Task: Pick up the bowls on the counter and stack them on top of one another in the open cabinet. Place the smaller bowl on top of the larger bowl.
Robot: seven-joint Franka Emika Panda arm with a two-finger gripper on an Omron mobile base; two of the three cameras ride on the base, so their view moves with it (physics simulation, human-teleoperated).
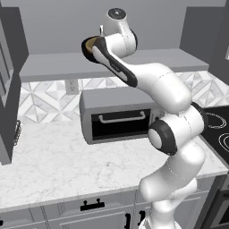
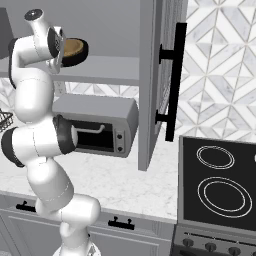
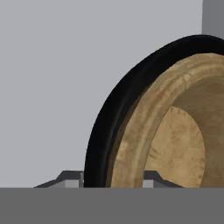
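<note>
In the open cabinet (image 1: 53, 67), the smaller bowl (image 3: 183, 140), tan and wood-coloured, lies nested in the larger bowl (image 3: 109, 118), which is glossy black. From the left the tan bowl (image 1: 91, 43) shows inside the black bowl (image 1: 84, 46), above the shelf floor. From the right the tan bowl (image 2: 74, 46) rests in the black bowl (image 2: 81, 55). My gripper (image 3: 111, 179) straddles the near rims of both bowls, one fingertip (image 3: 70, 178) outside the black rim and one inside the tan bowl. How tightly the fingers press is unclear. My gripper (image 2: 64, 47) sits at the bowls' left edge.
A silver toaster oven (image 1: 116, 116) stands on the white marble counter (image 1: 67, 165) below the cabinet shelf. A grey cabinet door (image 2: 150, 85) with a black handle hangs open to the right. A black stovetop (image 2: 220, 185) lies at the right.
</note>
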